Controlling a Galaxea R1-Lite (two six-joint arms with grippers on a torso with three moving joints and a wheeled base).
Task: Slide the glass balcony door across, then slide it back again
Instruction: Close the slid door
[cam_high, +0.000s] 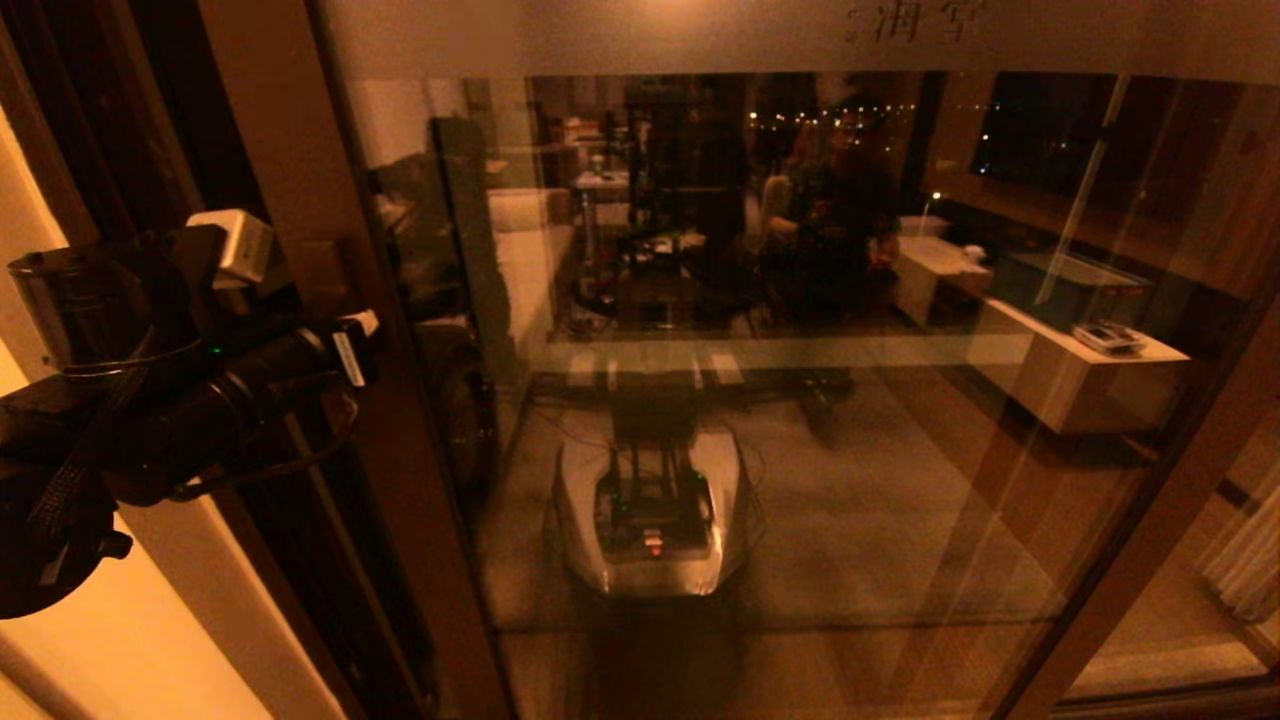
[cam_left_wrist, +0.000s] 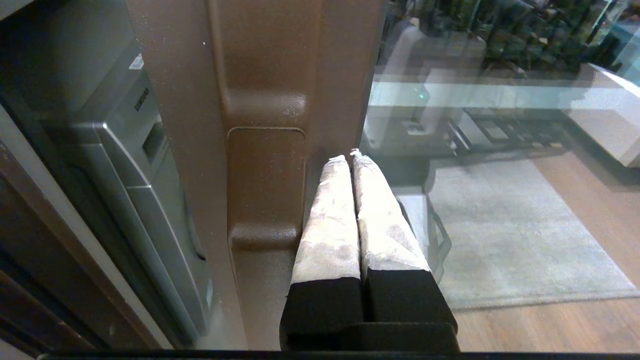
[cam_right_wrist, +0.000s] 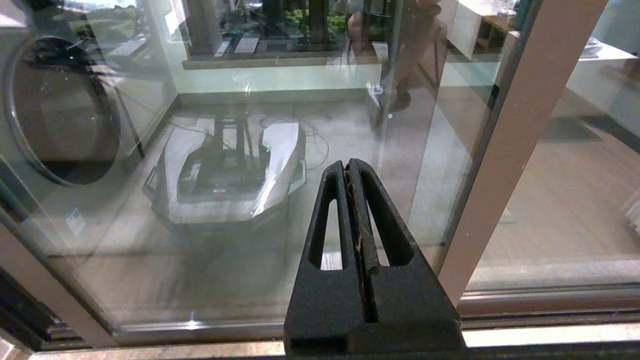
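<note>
I log the tall clear-glass balcony door (cam_high: 760, 350) in its smooth brown wooden frame directly ahead, my left gripper (cam_left_wrist: 349, 156), pale cloth-wrapped fingers pressed together holding nothing, tips against its blocky recessed pull handle (cam_left_wrist: 266, 185), and my black slotted right gripper (cam_right_wrist: 348, 167) likewise closed, empty, facing the glass.

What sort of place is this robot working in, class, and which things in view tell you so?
Probably a home, at the threshold of a laundry balcony: a sliding glass balcony door in a brown frame, a front-loading washing machine reflected in the glass, and a rug seen through it.
</note>
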